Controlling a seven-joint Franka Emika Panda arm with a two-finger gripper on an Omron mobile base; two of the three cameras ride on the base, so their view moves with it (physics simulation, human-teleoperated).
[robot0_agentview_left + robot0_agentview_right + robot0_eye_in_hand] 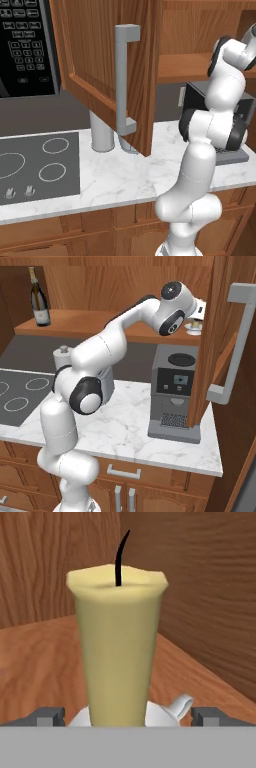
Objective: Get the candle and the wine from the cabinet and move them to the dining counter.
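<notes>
Fingertips [50, 716] are sitting either side of the candle [117, 647], jaws spread wide, nothing gripped yet. Candle is standing dead ahead of the gripper [128, 717], long axis upright, centred between the tips on the cabinet [35, 652] shelf. It's looking pale yellow, tapering downward, black wick, white handled dish underneath. Wine [38, 300] is waiting at the shelf's far end.

A grey coffee machine [173, 396] stands on the marble worktop [120, 431], its drip tray at the front. Left of it, a dark cooktop [37, 165] sits flush in the stone, two knobs at its front edge. Above the cooktop hangs a black microwave [25, 45]. A grey canister [101, 132] stands upright to the right of the cooktop.
</notes>
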